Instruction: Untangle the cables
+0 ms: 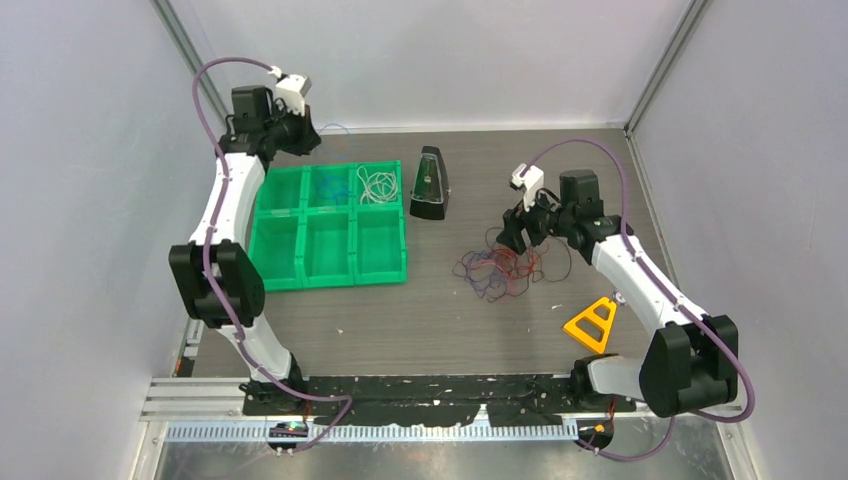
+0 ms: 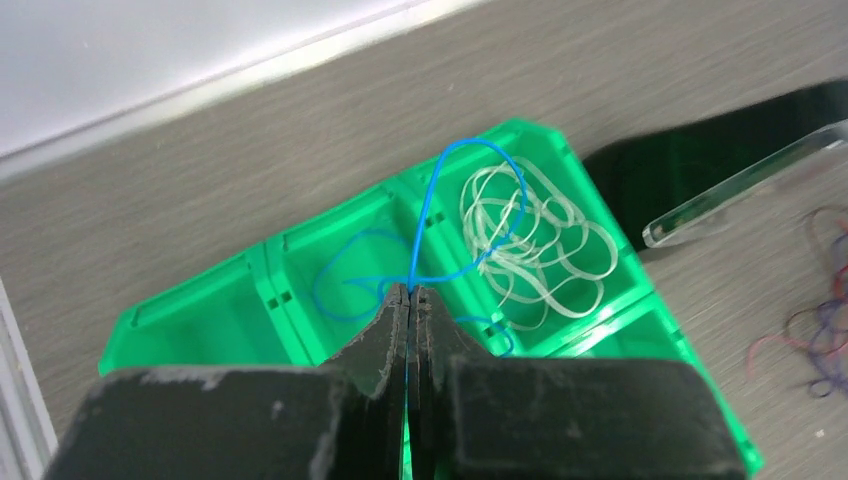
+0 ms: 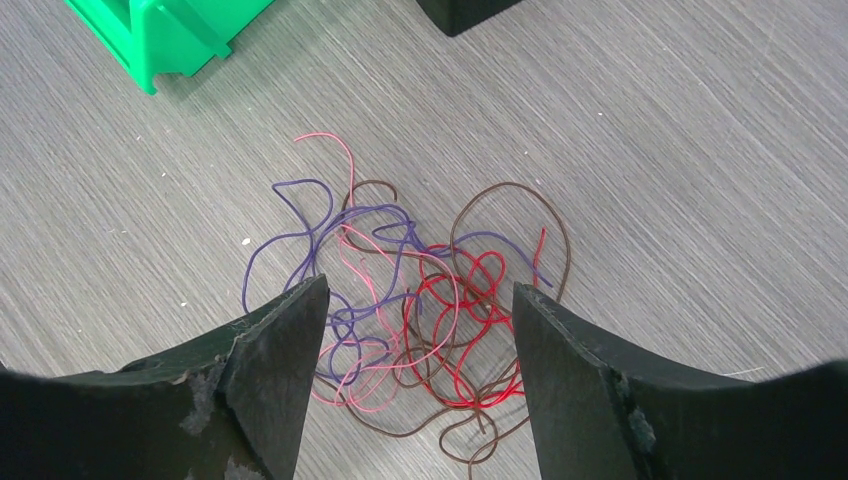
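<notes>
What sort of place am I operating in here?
Probably a robotics lab test cell: plain white walls enclose a small table, with a green compartment tray and a metronome staged as props.

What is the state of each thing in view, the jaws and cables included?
Left jaws: shut on the blue cable.
Right jaws: open, over the tangle.
Blue cable: pinched, arching up, its rest in the green bin.
White cable: coiled in one corner compartment of the bin.
Tangle: purple, pink, red, brown cables knotted on the table.
Black metronome: upright beside the bin.
Yellow triangle: lying on the table.
</notes>
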